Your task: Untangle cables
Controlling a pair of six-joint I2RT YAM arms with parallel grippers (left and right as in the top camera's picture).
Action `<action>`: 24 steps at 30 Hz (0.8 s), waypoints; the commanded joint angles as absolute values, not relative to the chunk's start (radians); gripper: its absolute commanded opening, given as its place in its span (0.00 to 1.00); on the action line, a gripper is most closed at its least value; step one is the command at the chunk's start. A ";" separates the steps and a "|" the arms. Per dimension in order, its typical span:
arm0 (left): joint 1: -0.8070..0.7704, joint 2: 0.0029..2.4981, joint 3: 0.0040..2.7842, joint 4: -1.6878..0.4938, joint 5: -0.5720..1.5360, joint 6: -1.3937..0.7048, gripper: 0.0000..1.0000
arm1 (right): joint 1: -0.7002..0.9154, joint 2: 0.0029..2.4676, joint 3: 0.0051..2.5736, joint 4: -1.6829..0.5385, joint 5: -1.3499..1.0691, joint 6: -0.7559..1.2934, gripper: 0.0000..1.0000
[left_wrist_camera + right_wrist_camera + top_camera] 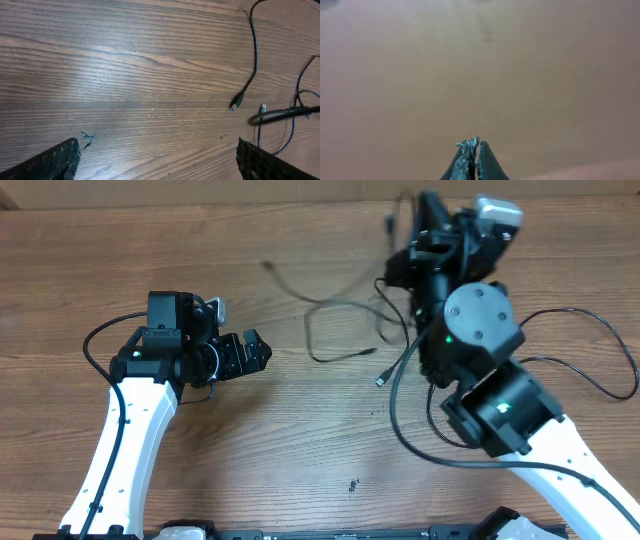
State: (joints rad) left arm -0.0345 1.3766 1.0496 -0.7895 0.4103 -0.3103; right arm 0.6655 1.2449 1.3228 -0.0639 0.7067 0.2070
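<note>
Table point(250, 460): wood-grain top under both my arms.
Cables point(340, 330): loose black tangle between my grippers, nearer the right one.
Left gripper point(262, 350): jaws wide apart, holding nothing.
Right gripper point(474, 150): fingertips pressed together; whether they pinch a cord, I cannot tell.

- Left arm point(120, 450): white lower link, black joint housings above it, and a thin black arm cable point(86, 352) looping off the side.
- Right arm point(580, 480): the same white link, bulkier black joints with green lights point(447, 338) (two show), and a silver-grey camera block point(497, 210).
- Left fingers point(55, 160): black, finely ribbed.
- Right fingers point(465, 160): dark, tips scuffed grey.
</note>
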 commanded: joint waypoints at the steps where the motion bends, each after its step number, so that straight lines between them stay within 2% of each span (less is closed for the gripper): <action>1: -0.033 1.380 1.055 -0.788 0.408 -0.291 1.00 | 0.579 1.261 1.344 -0.173 0.850 0.182 0.04; 7: -0.033 1.380 1.055 -0.788 0.408 -0.291 1.00 | 0.487 1.312 1.344 -0.332 0.660 0.364 0.04; 11: -0.033 1.380 1.055 -0.788 0.408 -0.291 1.00 | 0.481 1.338 1.344 -0.335 0.569 0.371 0.04; 16: -0.033 1.380 1.055 -0.788 0.408 -0.291 1.00 | 0.481 1.361 1.343 -0.480 0.513 0.410 0.04; 18: -0.033 1.380 1.055 -0.788 0.408 -0.291 0.99 | 0.481 1.377 1.343 -0.572 0.510 0.442 0.15; 19: -0.033 1.380 1.055 -0.788 0.408 -0.291 1.00 | 0.481 1.388 1.343 -0.631 0.506 0.471 0.29; 20: -0.033 1.380 1.055 -0.788 0.408 -0.291 1.00 | 0.481 1.398 1.343 -0.668 0.495 0.490 0.35; 22: -0.033 1.380 1.055 -0.788 0.408 -0.291 0.99 | 0.481 1.419 1.343 -0.748 0.438 0.526 0.56; 24: -0.033 1.380 1.055 -0.788 0.408 -0.291 0.99 | 0.481 1.444 1.342 -0.802 0.348 0.536 0.65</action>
State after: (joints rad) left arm -0.0345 1.3766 1.0496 -0.7891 0.4103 -0.3103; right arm 0.4843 1.4109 1.3300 -0.7654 0.4721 0.4782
